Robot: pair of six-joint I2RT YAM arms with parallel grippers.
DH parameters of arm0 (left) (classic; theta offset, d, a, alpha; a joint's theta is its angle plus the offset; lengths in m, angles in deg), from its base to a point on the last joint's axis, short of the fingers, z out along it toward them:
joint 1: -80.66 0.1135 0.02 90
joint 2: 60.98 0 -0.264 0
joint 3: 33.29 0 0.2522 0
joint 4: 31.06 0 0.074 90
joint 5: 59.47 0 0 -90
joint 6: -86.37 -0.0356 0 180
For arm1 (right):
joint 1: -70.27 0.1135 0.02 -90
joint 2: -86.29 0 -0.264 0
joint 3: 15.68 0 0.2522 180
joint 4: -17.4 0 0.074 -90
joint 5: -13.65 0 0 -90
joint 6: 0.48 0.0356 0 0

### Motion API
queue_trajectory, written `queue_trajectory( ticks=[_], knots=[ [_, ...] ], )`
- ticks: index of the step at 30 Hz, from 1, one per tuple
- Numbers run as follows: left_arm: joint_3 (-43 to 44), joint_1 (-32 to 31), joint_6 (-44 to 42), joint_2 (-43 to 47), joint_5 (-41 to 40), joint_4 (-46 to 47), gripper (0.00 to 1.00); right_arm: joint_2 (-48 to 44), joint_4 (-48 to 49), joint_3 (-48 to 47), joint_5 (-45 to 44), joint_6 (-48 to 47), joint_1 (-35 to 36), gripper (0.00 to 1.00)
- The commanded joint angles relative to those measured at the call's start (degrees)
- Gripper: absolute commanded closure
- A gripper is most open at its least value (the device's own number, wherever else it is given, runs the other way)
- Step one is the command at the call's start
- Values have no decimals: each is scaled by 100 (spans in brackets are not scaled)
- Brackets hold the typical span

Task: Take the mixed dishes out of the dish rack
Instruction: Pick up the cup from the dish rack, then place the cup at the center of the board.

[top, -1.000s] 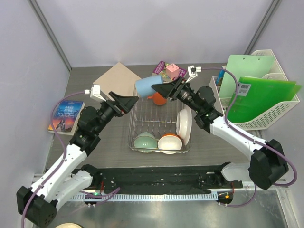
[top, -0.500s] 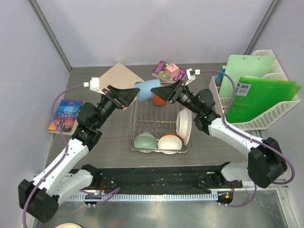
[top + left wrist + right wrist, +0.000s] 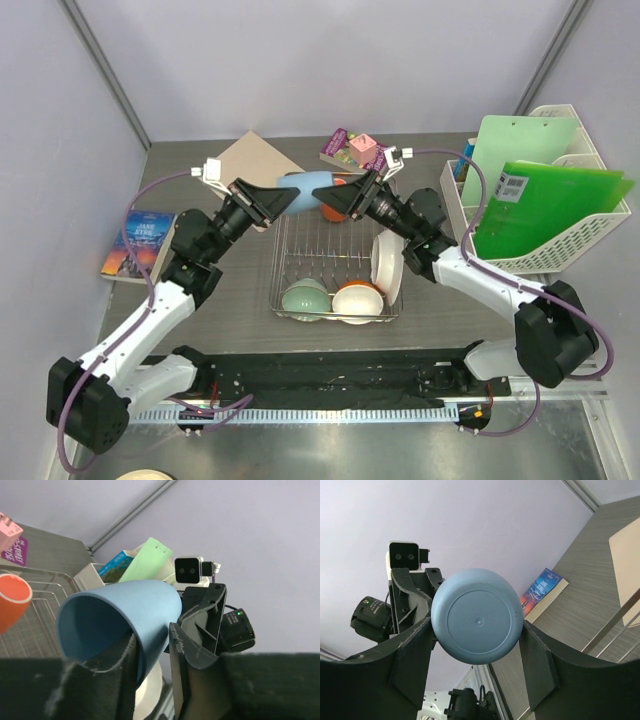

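The right fingers pinch the cup. In the right wrist view they press against opposite sides of it near its base, and the round base faces that camera. The left fingers meet the cup from the other end. In the left wrist view the lower part of its wall drops into the gap between them, one finger inside the mouth and one outside, both close against the wall. I cannot tell whether they are squeezing it yet.

The cup lies on its side in the air, above the far end of the rack. Its mouth points toward the left arm and its base toward the right arm.

Below it, at the far end of the rack, lies the mug, tipped on its side. The plate stands on edge along the rack's right side. At the near end the green bowl and the orange bowl sit side by side, touching or nearly so.

The rack rests near the middle of the counter. A book lies well to its left, and a white basket with green folders stands to its right.
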Motion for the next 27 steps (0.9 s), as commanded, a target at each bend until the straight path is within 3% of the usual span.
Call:
queue_trajectory(
  ticks=[1, 2, 4, 5, 6, 7, 8, 9, 12, 13, 15, 16, 20, 27],
  knots=[
    [120, 33, -28, 74, 218, 507, 86, -48, 264, -59, 86, -67, 50, 99],
    [137, 33, -46, 83, 201, 463, 99, -65, 238, -42, 94, -85, 41, 99],
    [216, 33, -90, 135, 148, 226, 100, -127, 80, -33, 86, -198, 50, 94],
    [260, 33, -177, 153, 113, 95, 99, -205, -25, -50, 51, -269, 50, 73],
    [339, 50, -239, 171, 69, -315, 100, -267, -330, -59, -80, -322, 41, 44],
    [566, 51, -335, 188, -123, -702, 100, -337, -612, -138, -220, -557, 41, 1],
    [725, 77, -563, 197, -238, -1098, 100, -495, -989, -234, -387, -734, 58, 0],
    [1135, 86, -739, 188, -413, -2041, 100, -566, -1993, -357, -815, -1005, 67, 0],
    [2215, 112, -1477, -66, -1598, -3688, 100, -777, -4033, -1025, -1931, -2192, 356, 0],
    [2525, 138, -1618, -180, -2445, -4669, 100, -795, -4399, -1296, -2754, -2386, 444, 0],
    [3279, 322, -1838, -645, -2944, -5502, 100, -838, -5251, -1456, -3401, -2739, 568, 0],
    [3493, 401, -1865, -829, -3172, -6062, 100, -874, -5386, -1474, -3795, -2783, 559, 0],
    [4398, 910, -2155, -1805, -4060, -6760, 100, -1146, -5501, -1167, -4203, -2845, 586, 0],
    [6408, 2001, -2068, -4291, -3852, -8061, 100, -1392, -6064, -1123, -4731, -2880, 612, 0]
  ],
)
